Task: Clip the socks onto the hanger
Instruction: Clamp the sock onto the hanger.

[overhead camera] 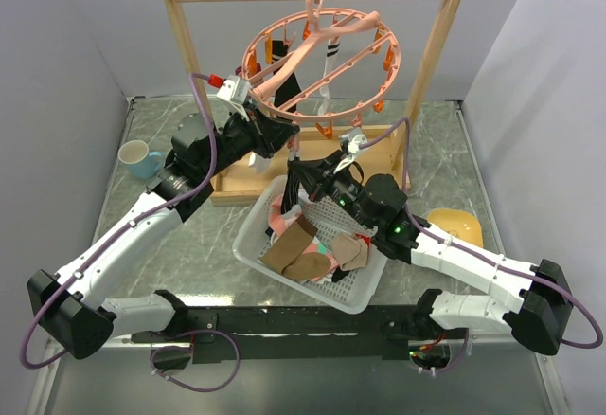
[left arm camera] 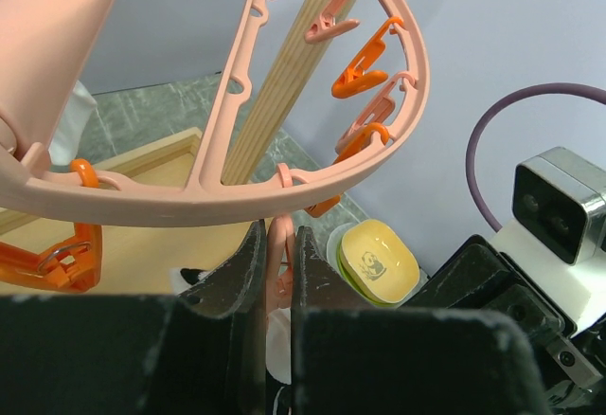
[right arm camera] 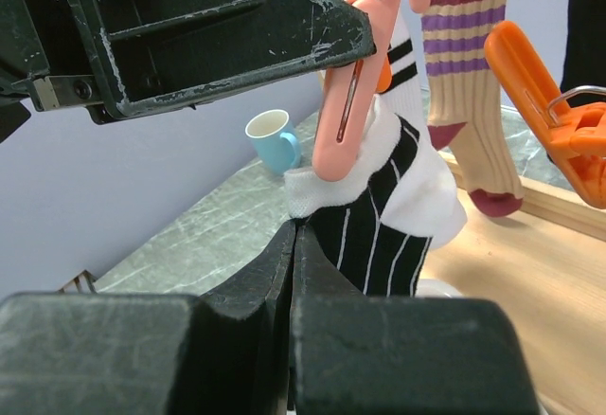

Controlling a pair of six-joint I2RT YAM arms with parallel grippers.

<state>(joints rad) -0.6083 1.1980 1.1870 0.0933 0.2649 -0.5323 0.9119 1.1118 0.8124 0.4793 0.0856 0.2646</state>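
Observation:
The salmon-pink ring hanger (overhead camera: 322, 55) hangs from the wooden rack bar, tilted; it fills the top of the left wrist view (left arm camera: 284, 188). My left gripper (left arm camera: 277, 240) is shut on a pink clip (left arm camera: 279, 254) under the ring's near edge. In the right wrist view that clip (right arm camera: 346, 102) sits over the white cuff of a black-and-white striped sock (right arm camera: 379, 216). My right gripper (right arm camera: 295, 230) is shut on that sock's edge just below the clip. A tan sock with purple stripes (right arm camera: 464, 83) hangs beside it. More socks (overhead camera: 303, 249) lie in the basket.
A white mesh basket (overhead camera: 248, 240) stands in front of the wooden rack (overhead camera: 185, 45). A blue cup (overhead camera: 140, 157) is at the left, a yellow dish (overhead camera: 456, 225) at the right. Orange clips (right arm camera: 549, 121) dangle close by. Both grippers (overhead camera: 287, 136) (overhead camera: 301, 171) crowd under the ring.

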